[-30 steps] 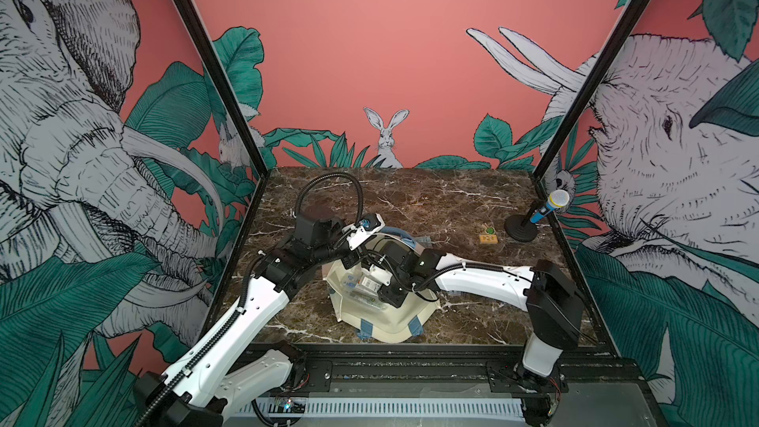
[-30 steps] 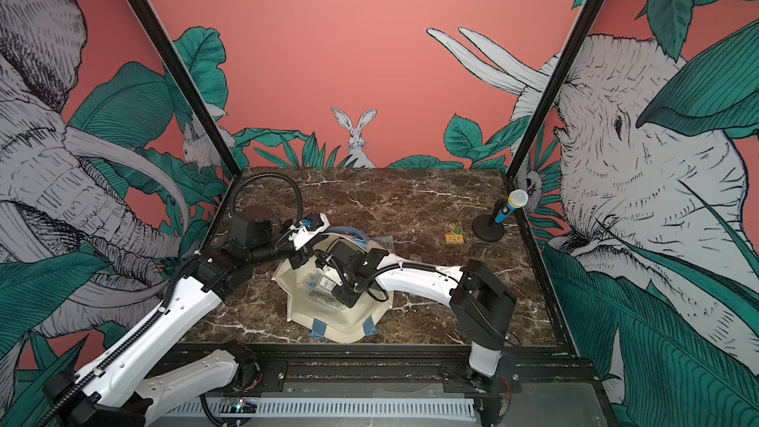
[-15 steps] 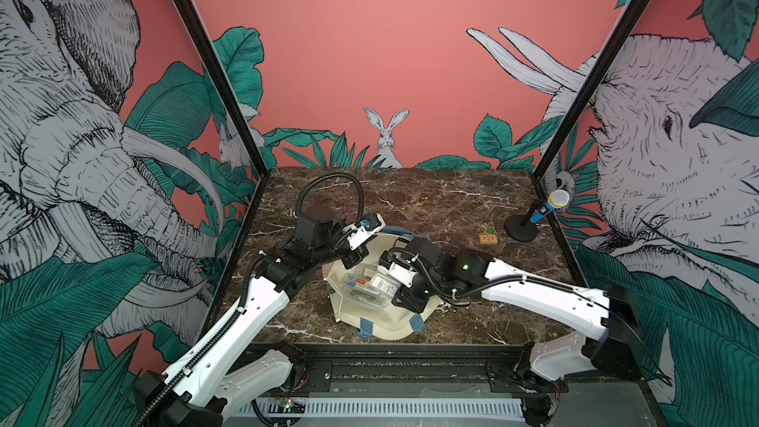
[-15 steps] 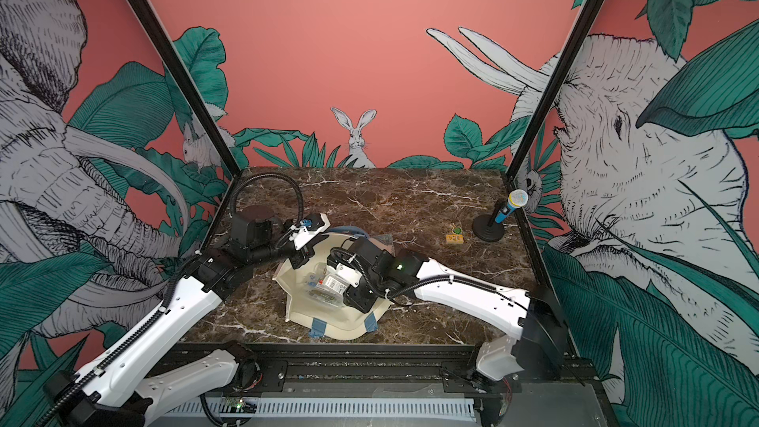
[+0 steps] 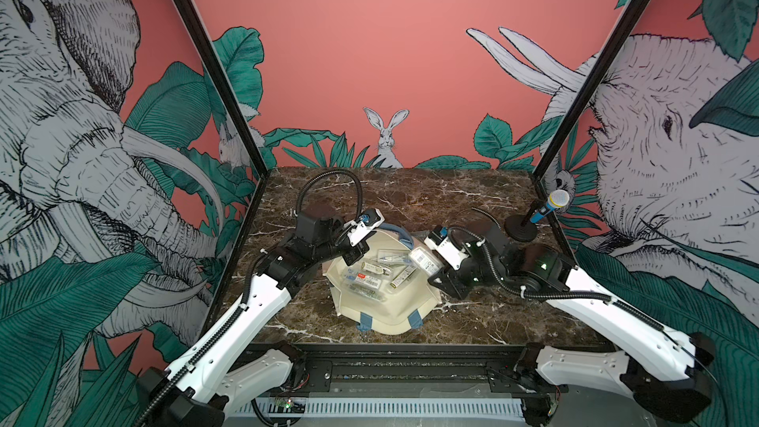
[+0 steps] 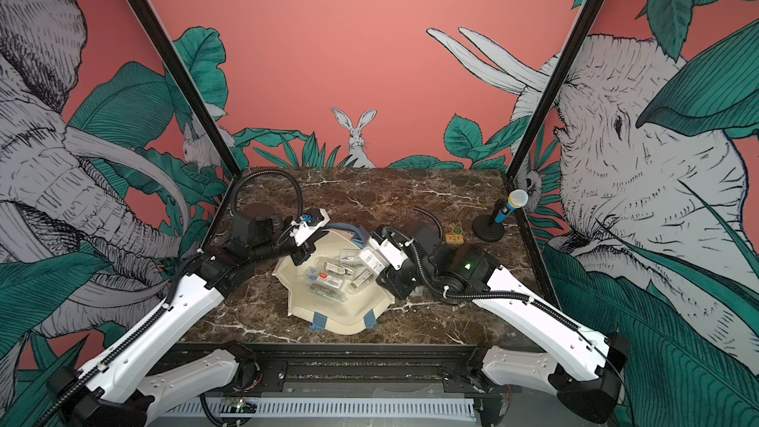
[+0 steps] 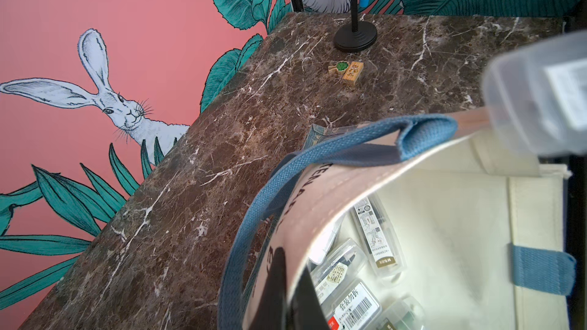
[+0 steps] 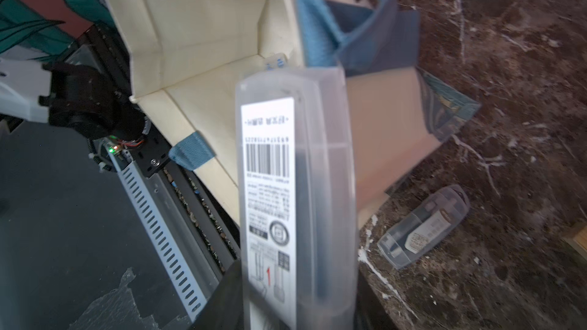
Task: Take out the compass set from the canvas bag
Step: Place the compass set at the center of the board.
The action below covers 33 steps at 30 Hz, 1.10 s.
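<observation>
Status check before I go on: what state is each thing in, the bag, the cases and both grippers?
canvas bag: on the table, mouth open.
left gripper: shut on the bag's rim.
right gripper: shut on a clear case.
clear case: held up over the bag's rim.
cases in the bag: several, lying loose inside.
loose case: lying on the table beside the bag.
microphone: in its stand, tilted.

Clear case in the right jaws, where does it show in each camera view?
In a top view: clear case at the bag's rim.
In a top view: case, same place.
Left wrist: blurred, close to the lens.
Right wrist: mid-picture, barcode label facing.
Shared landmark: blue strap.
</observation>
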Each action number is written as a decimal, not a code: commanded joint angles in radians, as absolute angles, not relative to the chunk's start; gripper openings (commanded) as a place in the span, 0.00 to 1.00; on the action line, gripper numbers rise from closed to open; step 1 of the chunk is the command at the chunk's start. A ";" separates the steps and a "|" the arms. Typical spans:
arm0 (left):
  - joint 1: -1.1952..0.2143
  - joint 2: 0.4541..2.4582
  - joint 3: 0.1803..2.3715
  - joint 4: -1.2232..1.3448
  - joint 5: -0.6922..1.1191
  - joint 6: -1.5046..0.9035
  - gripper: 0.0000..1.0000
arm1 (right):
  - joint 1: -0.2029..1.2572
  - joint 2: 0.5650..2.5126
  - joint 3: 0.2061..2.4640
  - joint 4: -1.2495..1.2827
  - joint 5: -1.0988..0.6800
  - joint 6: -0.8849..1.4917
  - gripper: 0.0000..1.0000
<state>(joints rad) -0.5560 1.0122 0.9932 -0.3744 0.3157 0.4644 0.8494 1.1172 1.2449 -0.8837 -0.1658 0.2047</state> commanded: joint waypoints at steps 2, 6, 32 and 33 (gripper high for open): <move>-0.558 0.966 0.989 -0.293 0.313 0.450 0.00 | 0.656 1.042 1.144 -0.797 -0.206 0.250 0.19; -0.558 0.974 1.000 -0.301 0.321 0.456 0.00 | 0.463 1.010 0.968 -0.640 -0.263 0.340 0.19; -0.558 0.963 1.000 -0.325 0.329 0.450 0.00 | 0.156 1.371 0.624 -0.282 -0.405 0.351 0.32; -0.558 0.963 1.002 -0.324 0.332 0.449 0.00 | 0.156 1.377 0.621 -0.278 -0.406 0.350 0.33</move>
